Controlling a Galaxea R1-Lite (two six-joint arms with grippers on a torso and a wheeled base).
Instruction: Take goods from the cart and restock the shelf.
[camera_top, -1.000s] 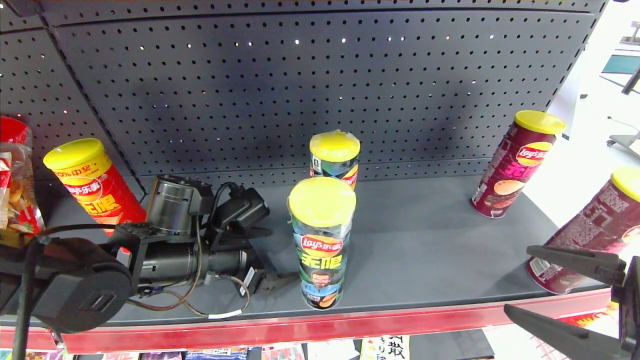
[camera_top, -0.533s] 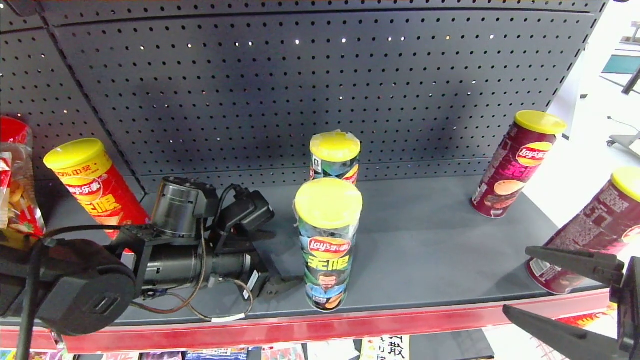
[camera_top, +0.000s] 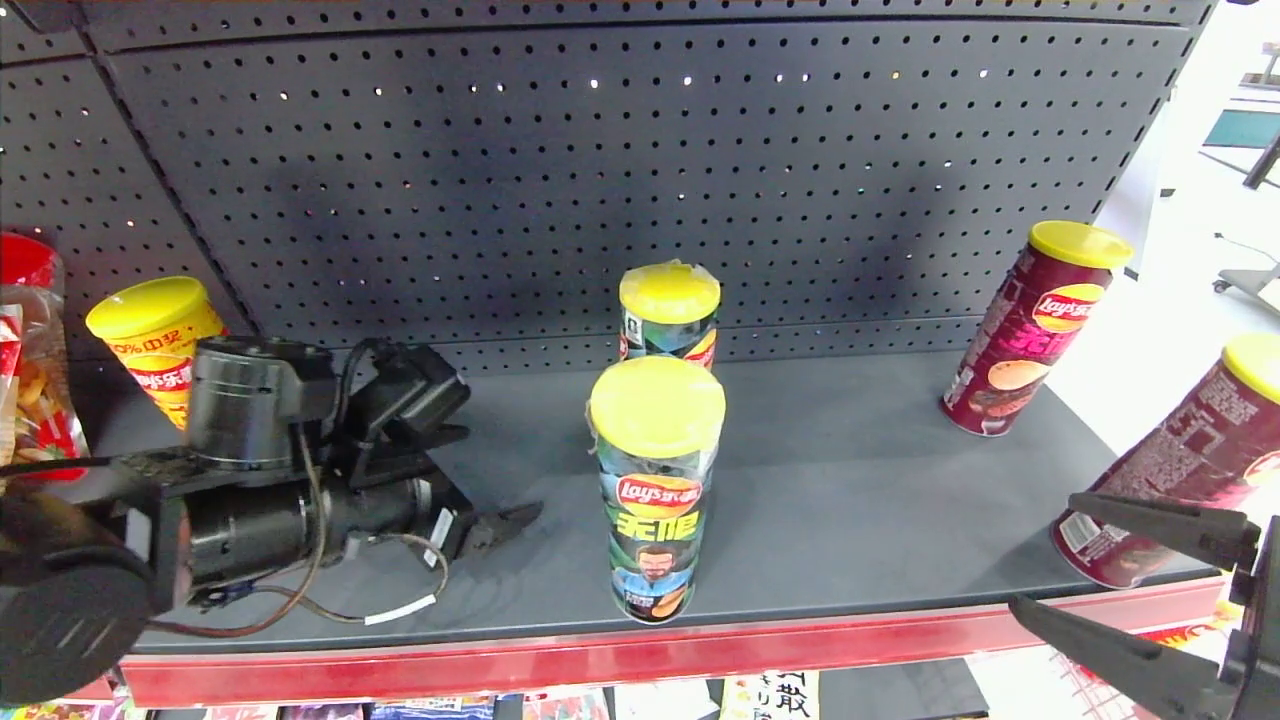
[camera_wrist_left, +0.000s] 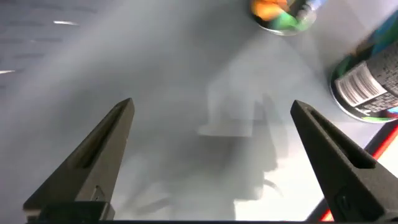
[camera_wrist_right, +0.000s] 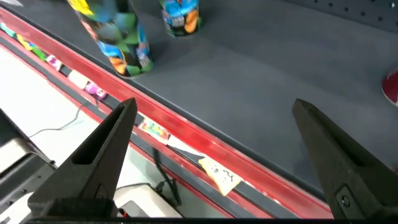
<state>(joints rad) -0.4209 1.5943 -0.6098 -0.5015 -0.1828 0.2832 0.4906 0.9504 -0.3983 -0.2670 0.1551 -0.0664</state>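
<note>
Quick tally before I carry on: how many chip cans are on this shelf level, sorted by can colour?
Red cardboard chip can with yellow lid: 1
Green-and-blue chip cans with yellow lids: 2
Maroon chip cans with yellow lids: 2
Total: 5

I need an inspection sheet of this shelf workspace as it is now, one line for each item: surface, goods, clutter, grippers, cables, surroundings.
Surface: dark grey shelf with a red front edge.
Job's things: front green can and rear green can in the middle; red can at left; rear maroon can and front maroon can at right. All have yellow lids.
Clutter: snack bag at far left.
Grippers: left gripper low over the shelf, left of the front green can, fingers open, empty; right gripper before the shelf's right end, fingers open, empty.
Cables: thin wire with a white tag loops under the left wrist.
Surroundings: perforated back panel; packets below.
</note>
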